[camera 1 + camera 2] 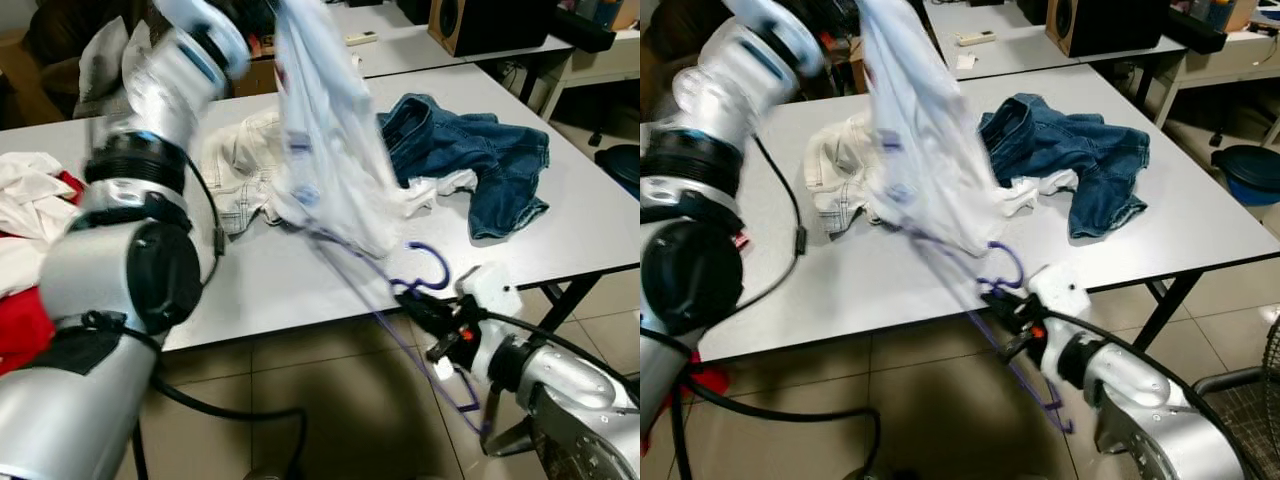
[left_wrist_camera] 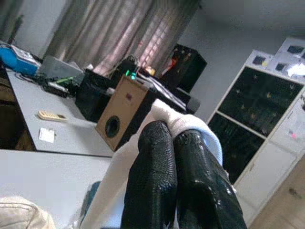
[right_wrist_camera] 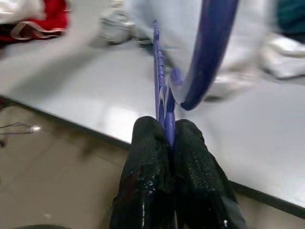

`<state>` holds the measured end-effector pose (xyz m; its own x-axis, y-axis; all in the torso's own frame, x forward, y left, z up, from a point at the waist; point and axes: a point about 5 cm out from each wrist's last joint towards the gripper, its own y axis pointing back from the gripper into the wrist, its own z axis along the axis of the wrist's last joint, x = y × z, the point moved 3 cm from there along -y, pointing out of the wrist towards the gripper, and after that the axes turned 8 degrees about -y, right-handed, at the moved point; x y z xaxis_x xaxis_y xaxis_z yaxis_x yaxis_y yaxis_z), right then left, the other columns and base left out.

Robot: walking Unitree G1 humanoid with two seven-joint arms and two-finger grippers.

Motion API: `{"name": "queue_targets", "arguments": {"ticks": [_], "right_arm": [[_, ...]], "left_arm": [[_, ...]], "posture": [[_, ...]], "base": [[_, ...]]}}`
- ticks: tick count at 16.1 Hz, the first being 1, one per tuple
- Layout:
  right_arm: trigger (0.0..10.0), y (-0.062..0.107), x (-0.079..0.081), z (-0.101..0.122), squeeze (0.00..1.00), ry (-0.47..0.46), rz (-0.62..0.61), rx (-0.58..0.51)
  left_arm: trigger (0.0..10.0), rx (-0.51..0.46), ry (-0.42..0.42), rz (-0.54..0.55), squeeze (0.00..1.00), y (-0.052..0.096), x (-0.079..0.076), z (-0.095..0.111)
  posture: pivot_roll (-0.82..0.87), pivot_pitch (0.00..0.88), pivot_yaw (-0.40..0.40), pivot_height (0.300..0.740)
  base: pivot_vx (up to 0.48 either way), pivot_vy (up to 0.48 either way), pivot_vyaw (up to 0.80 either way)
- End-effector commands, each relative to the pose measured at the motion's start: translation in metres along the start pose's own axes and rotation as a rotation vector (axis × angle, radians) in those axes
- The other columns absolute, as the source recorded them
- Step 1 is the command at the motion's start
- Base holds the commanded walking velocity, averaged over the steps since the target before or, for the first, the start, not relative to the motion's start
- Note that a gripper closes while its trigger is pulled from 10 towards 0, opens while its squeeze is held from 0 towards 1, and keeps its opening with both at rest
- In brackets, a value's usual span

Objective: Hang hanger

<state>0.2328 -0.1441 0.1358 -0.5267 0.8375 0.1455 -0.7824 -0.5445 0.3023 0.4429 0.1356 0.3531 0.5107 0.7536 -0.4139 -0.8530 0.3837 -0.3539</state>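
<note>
Two jaws, right gripper (image 3: 167,138) apparently pinching hanger (image 1: 425,270)

Blue jeans (image 1: 470,155), white trousers (image 1: 240,170) on grey table (image 1: 580,230); wooden speaker (image 2: 121,112) behind.

Silver arms (image 1: 150,120), black joints, black cable (image 1: 215,235), textured black jaws.

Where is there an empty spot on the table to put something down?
Bare tabletop lies right of the blue jeans, and along the near edge below the white trousers. The middle is crowded with clothes, and the left end holds a red and white pile.
</note>
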Motion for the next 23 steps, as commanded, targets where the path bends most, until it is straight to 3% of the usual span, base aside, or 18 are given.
{"name": "queue_targets", "arguments": {"ticks": [1, 4, 5, 6, 7, 8, 9, 10, 11, 12, 13, 14, 16, 17, 18, 22, 23], "right_arm": [[10.0, 0.002, -0.011, 0.003, 0.0, 0.008, -0.07, -0.02], [10.0, 0.009, -0.021, 0.006, 0.0, 0.037, -0.094, -0.023], [10.0, 0.013, -0.016, 0.007, 0.0, 0.044, -0.051, -0.025], [10.0, 0.015, -0.014, 0.007, 0.0, 0.045, -0.038, -0.024], [10.0, 0.017, -0.009, 0.004, 0.0, 0.057, -0.013, -0.01], [10.0, 0.017, -0.007, 0.004, 0.0, 0.059, -0.004, -0.008], [10.0, 0.018, -0.003, 0.003, 0.0, 0.053, 0.013, -0.013], [10.0, 0.019, -0.003, 0.003, 0.0, 0.051, 0.018, -0.016], [10.0, 0.019, -0.002, 0.004, 0.0, 0.047, 0.02, -0.021], [10.0, 0.019, -0.001, 0.004, 0.0, 0.046, 0.022, -0.022], [10.0, 0.018, 0.0, 0.004, 0.0, 0.044, 0.031, -0.026], [10.0, 0.018, 0.001, 0.005, 0.0, 0.045, 0.038, -0.029], [10.0, 0.017, 0.002, 0.006, 0.0, 0.046, 0.044, -0.035], [10.0, 0.016, 0.003, 0.006, 0.0, 0.049, 0.05, -0.039], [10.0, 0.017, 0.004, 0.007, 0.0, 0.05, 0.052, -0.042], [10.0, 0.022, 0.005, 0.005, 0.0, 0.049, 0.046, -0.039], [10.0, 0.024, 0.003, 0.005, 0.0, 0.05, 0.034, -0.038]], "left_arm": [[0.0, -0.016, -0.01, 0.014, 0.0, 0.001, 0.002, 0.011], [0.0, -0.008, -0.075, 0.04, 0.0, 0.007, 0.011, 0.014], [0.0, 0.038, -0.185, 0.067, 0.0, 0.015, 0.023, 0.005], [0.0, 0.059, -0.232, 0.077, 0.0, 0.018, 0.028, 0.001], [0.0, 0.169, -0.375, 0.153, 0.0, 0.036, 0.055, -0.022], [0.0, 0.203, -0.405, 0.213, 0.0, 0.045, 0.069, -0.029], [0.0, 0.291, -0.443, 0.377, 0.0, 0.071, 0.104, -0.047], [0.0, 0.329, -0.463, 0.443, 0.0, 0.083, 0.118, -0.054], [1.6, 0.468, -0.496, 0.531, 0.0, 0.11, 0.14, -0.079], [6.9, 0.537, -0.525, 0.559, 0.0, 0.122, 0.148, -0.089], [10.0, 0.656, -0.586, 0.536, 1.0, 0.141, 0.155, -0.11], [10.0, 0.69, -0.623, 0.496, 1.0, 0.146, 0.155, -0.117], [10.0, 0.682, -0.685, 0.454, 1.0, 0.141, 0.153, -0.111], [10.0, 0.696, -0.787, 0.404, 1.0, 0.136, 0.151, -0.102], [10.0, 0.662, -0.826, 0.388, 1.0, 0.126, 0.146, -0.092], [10.0, 0.516, -0.835, 0.303, 1.0, 0.087, 0.115, -0.078], [10.0, 0.474, -0.799, 0.19, 0.87, 0.074, 0.095, -0.088]], "posture": [[-0.06, 0.0, 0.128, 0.74], [-0.07, 0.0, 0.138, 0.74], [-0.07, 0.0, 0.138, 0.74], [-0.07, 0.0, 0.139, 0.74], [-0.08, 0.0, 0.147, 0.74], [-0.08, 0.0, 0.148, 0.74], [-0.08, 0.0, 0.145, 0.74], [-0.08, 0.0, 0.145, 0.74], [-0.07, 0.0, 0.143, 0.74], [-0.07, 0.0, 0.142, 0.74], [-0.06, 0.0, 0.142, 0.74], [-0.06, 0.0, 0.14, 0.74], [-0.06, 0.0, 0.144, 0.74], [-0.06, 0.0, 0.152, 0.74], [-0.07, 0.0, 0.155, 0.74], [-0.1, 0.0, 0.176, 0.74], [-0.11, 0.0, 0.182, 0.74]], "base": [[0.0, 0.0, 0.0], [0.0, 0.0, 0.0], [0.0, 0.0, 0.0], [0.0, 0.0, 0.0], [0.0, 0.0, 0.0], [0.0, 0.0, 0.0], [0.0, 0.0, 0.0], [0.0, 0.0, 0.0], [0.0, 0.0, 0.0], [0.0, 0.0, 0.0], [0.0, 0.0, 0.0], [0.0, 0.0, 0.0], [0.0, 0.0, 0.0], [0.0, 0.0, 0.0], [0.0, 0.0, 0.0], [0.0, 0.0, 0.0], [0.0, 0.0, 0.0]]}}
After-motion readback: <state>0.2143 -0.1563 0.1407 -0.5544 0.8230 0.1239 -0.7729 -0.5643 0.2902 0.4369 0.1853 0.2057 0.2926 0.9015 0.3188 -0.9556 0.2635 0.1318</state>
